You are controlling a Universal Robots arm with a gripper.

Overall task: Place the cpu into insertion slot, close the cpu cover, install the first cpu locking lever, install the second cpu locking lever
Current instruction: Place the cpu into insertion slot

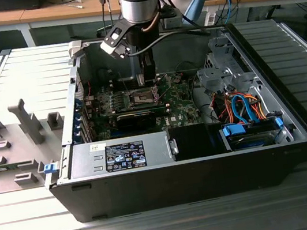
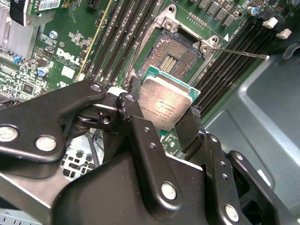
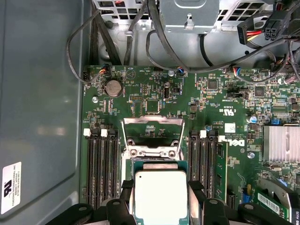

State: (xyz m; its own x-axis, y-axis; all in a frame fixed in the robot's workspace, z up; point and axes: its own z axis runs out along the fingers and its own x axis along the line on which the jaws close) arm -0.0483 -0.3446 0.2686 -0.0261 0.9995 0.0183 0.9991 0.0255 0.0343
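Note:
My gripper [image 2: 163,101] is shut on the cpu [image 2: 165,104], a pale silver-topped square chip with a green rim, pinched by two opposite edges. It hangs just above the bare insertion slot [image 2: 169,55], whose contact field is exposed. In the first wrist view the cpu [image 3: 160,197] sits between the black fingers [image 3: 125,190], and the cpu cover [image 3: 152,121] stands flipped up beyond it. One thin locking lever [image 2: 243,53] sticks out sideways, unlatched. In the exterior view the gripper [image 1: 147,80] reaches down into the open computer case over the slot [image 1: 142,97].
Memory slots [image 3: 101,164] flank the socket on both sides. A black card [image 1: 137,119] lies in front of the socket, with the power supply [image 1: 122,154] nearer. Drive cage and orange-blue cables [image 1: 246,109] fill the exterior view's right. A finned heatsink [image 3: 281,143] sits nearby.

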